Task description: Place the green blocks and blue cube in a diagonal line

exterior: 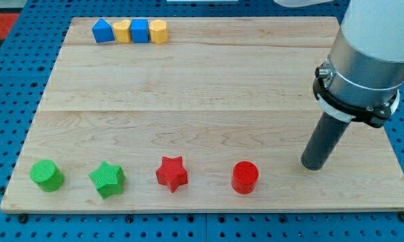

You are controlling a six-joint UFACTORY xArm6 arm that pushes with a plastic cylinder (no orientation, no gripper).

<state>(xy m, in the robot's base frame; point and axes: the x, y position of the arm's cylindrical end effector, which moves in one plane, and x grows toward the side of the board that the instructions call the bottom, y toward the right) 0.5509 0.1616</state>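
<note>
A green cylinder (47,175) and a green star (107,179) sit near the board's bottom left. A blue cube (140,31) stands in a row at the view's top left, between a yellow heart (123,31) and a yellow hexagon (159,31). A blue triangular block (103,31) is at the row's left end. My tip (314,164) rests on the board at the view's lower right, far from the green blocks and the blue cube. It stands to the right of a red cylinder (245,177), with a gap between them.
A red star (171,173) lies between the green star and the red cylinder along the bottom edge. The wooden board (202,101) lies on a blue pegboard surface. The arm's grey body (366,54) looms over the board's right side.
</note>
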